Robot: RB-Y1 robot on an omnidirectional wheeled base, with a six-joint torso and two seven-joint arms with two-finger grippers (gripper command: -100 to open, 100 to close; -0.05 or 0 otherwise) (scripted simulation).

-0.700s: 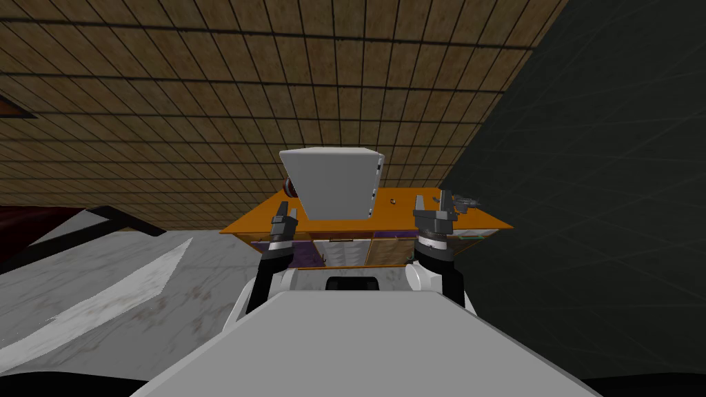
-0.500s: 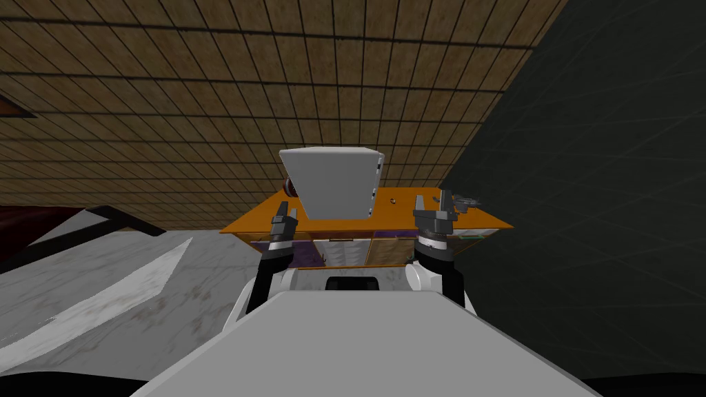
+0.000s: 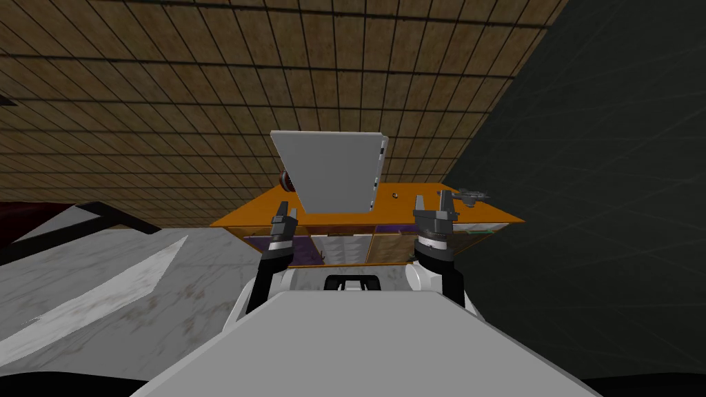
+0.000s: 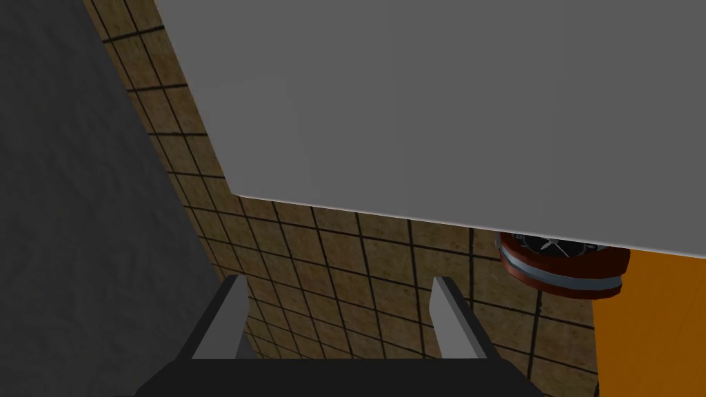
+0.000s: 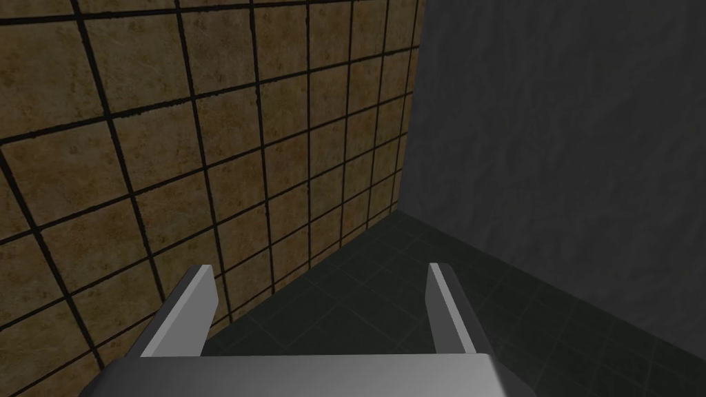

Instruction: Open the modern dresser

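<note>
the orange dresser (image 3: 396, 214) sits in the middle of the frame with a grey box (image 3: 331, 172) on top; the left gripper (image 3: 287, 209) and right gripper (image 3: 434, 200) hang in front of it, fingers apart, holding nothing; nothing looks opened yet, i think

An orange-topped dresser (image 3: 414, 207) carries a large grey box (image 3: 334, 172), a round red-rimmed object (image 4: 562, 270) just beside it, and a small dark grey object (image 3: 473, 196) near the right corner.

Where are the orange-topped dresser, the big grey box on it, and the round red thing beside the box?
dresser (image 3: 396, 210), head view, bare orange top.
grey box (image 3: 331, 172), head view, its front face.
round red thing (image 4: 562, 265), left wrist view, its red side.
</note>
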